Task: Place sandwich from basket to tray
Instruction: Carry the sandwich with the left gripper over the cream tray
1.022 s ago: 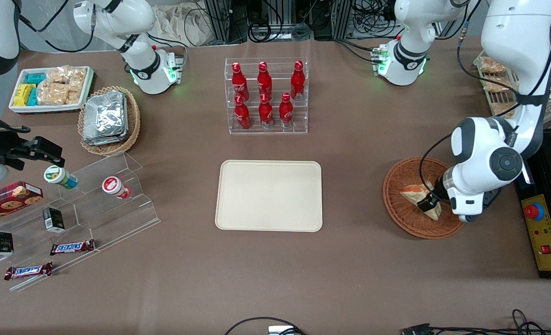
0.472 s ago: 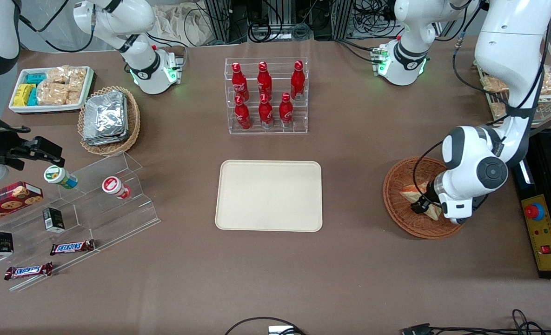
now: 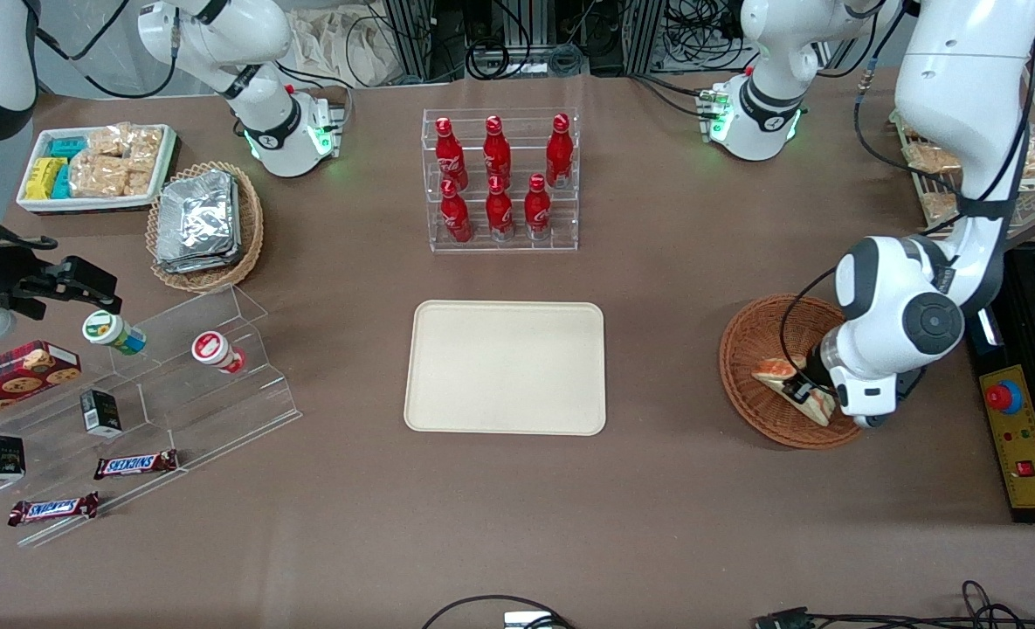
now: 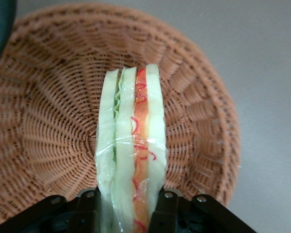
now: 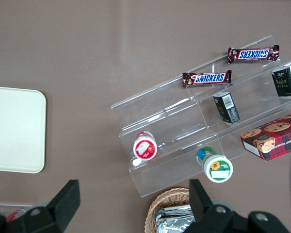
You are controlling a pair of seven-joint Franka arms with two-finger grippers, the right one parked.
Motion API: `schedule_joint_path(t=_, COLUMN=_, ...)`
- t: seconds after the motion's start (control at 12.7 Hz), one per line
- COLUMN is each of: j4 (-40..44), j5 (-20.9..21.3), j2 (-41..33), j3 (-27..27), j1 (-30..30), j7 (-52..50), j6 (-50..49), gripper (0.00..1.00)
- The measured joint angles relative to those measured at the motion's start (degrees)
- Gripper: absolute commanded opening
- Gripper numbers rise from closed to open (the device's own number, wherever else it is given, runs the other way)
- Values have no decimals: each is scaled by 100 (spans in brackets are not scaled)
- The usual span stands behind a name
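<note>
Sandwich (image 4: pixel 131 155) now stands on edge, still resting in the basket (image 3: pixel 744 358), clamped by the pincer (image 4: pixel 128 206); carry to tray (image 3: pixel 505 367) comes next.

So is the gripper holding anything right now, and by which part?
Yes: the gripper is shut on the sandwich, clamping its flat bread faces near the middle, over the basket.

Claw (image 3: pixel 803 390) in basket (image 3: pixel 748 384) gripping sandwich (image 3: pixel 783 377) (wedge tilted), tray (image 3: pixel 506 367) well apart, bare

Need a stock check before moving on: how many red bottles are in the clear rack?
6: three red bottles on the upper step of the clear rack, three on the lower step nearer the camera. None look hidden.
</note>
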Motion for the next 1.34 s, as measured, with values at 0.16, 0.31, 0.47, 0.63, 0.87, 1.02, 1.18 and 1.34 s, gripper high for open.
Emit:
schedule_joint_path(t=0.16, j4=597, j5=35, j2=-85, j3=-3, j1=-11, j7=209, j6=-976, gripper=0)
schedule_joint_path(t=0.31, j4=1169, j5=39, j2=-153, j3=-5, j1=-15, j7=467, j6=-1629, gripper=0)
schedule_joint_path(t=0.47, j4=1941, j5=40, j2=-174, j3=-63, j1=-51, j7=817, j6=-2405, gripper=0)
schedule_joint_path(t=0.63, j4=2698, j5=31, j2=-195, j3=-237, j1=-174, j7=1940, j6=-3088, gripper=0)
schedule_joint_path(t=0.87, j4=3124, j5=13, j2=-168, j3=-918, j1=-340, j7=2800, j6=-3288, gripper=0)
schedule_joint_path(t=1.02, j4=3173, j5=16, j2=49, j3=-1408, j1=-540, j7=2792, j6=-3277, gripper=0)
schedule_joint_path(t=1.18, j4=3199, j5=22, j2=458, j3=-1503, j1=-1035, j7=2568, j6=-3137, gripper=0)
schedule_joint_path(t=1.34, j4=3211, j5=34, j2=957, j3=-1504, j1=-1494, j7=2340, j6=-2676, gripper=0)
